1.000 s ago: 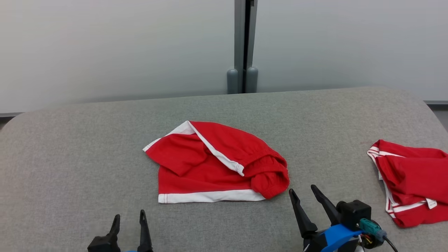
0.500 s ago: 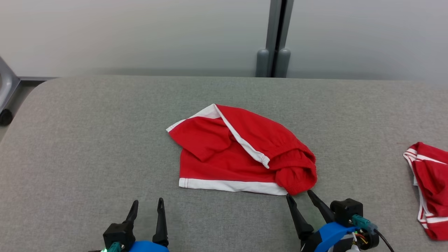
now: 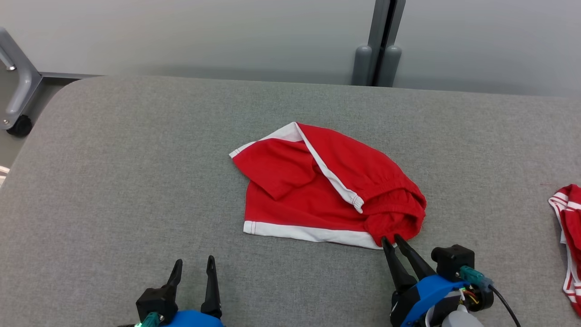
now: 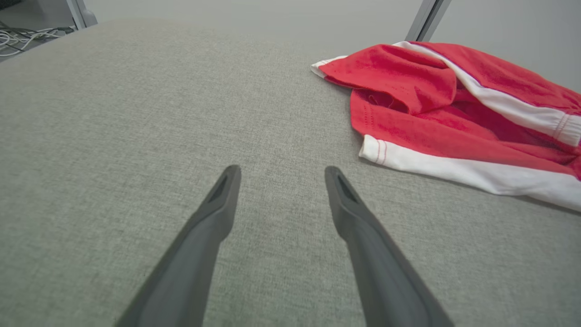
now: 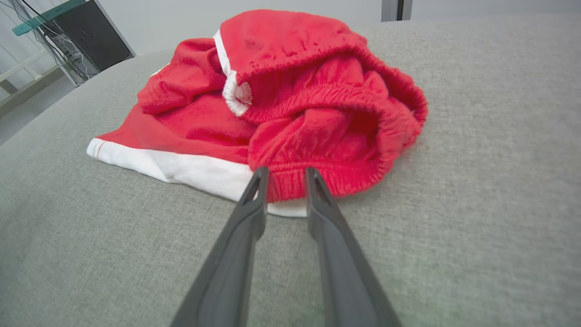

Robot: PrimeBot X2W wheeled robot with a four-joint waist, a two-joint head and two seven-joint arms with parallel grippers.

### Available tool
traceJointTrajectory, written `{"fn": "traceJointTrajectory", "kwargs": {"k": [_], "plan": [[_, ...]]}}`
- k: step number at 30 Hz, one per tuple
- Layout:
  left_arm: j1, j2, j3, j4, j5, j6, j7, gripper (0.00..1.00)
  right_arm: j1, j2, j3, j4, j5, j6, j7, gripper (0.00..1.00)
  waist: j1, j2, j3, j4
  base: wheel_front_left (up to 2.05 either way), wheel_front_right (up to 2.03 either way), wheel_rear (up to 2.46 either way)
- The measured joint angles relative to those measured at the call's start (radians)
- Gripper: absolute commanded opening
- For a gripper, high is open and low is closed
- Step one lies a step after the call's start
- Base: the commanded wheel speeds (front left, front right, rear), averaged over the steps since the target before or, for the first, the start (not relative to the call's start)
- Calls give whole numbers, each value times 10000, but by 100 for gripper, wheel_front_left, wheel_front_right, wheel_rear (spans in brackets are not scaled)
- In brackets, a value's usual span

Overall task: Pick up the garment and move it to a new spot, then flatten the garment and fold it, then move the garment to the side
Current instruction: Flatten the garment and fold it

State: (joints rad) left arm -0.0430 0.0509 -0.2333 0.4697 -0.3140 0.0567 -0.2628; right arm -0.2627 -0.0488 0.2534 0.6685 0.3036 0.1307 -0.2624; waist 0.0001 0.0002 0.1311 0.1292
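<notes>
Right jaws have narrowed astride the garment (image 5: 317, 113); left jaws stand wide.

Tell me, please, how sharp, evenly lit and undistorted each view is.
Head view: soft, even light, no glare, garment sharp with a thin shadow at its hem. Left wrist view: wide-angle stretch, left fingers loom, slightly soft. Right wrist view: table bulges, right fingers blur near the bottom edge.
</notes>
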Motion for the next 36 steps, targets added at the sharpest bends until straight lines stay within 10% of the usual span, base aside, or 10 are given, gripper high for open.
{"fn": "traceJointTrajectory", "kwargs": {"k": [5,8,22,23,26,36], "plan": [[-123,-2,-121,77,-121,56,0,100,-160,0,-52,23,-359,0,0,47,0,0,75,-74,0,0,0],[-221,0,-161,65,-169,90,0,100,-192,0,-15,-151,-529,0,0,100,0,0,93,-107,0,0,0],[-296,-2,-470,153,-591,146,0,100,-846,-63,-234,771,-3747,0,-2,100,-1,0,225,43,0,0,0],[-297,0,-476,151,-644,163,0,100,-898,-52,-259,907,-3852,0,-2,97,-1,0,239,75,0,0,0],[-294,0,-468,128,-646,184,0,100,-1005,-52,-359,1124,-3973,0,-2,0,-1,0,258,129,0,0,0],[-198,2,-408,121,-719,161,0,100,-960,-13,-660,263,-1195,0,2,0,-1,0,32,-106,0,0,0]]}}
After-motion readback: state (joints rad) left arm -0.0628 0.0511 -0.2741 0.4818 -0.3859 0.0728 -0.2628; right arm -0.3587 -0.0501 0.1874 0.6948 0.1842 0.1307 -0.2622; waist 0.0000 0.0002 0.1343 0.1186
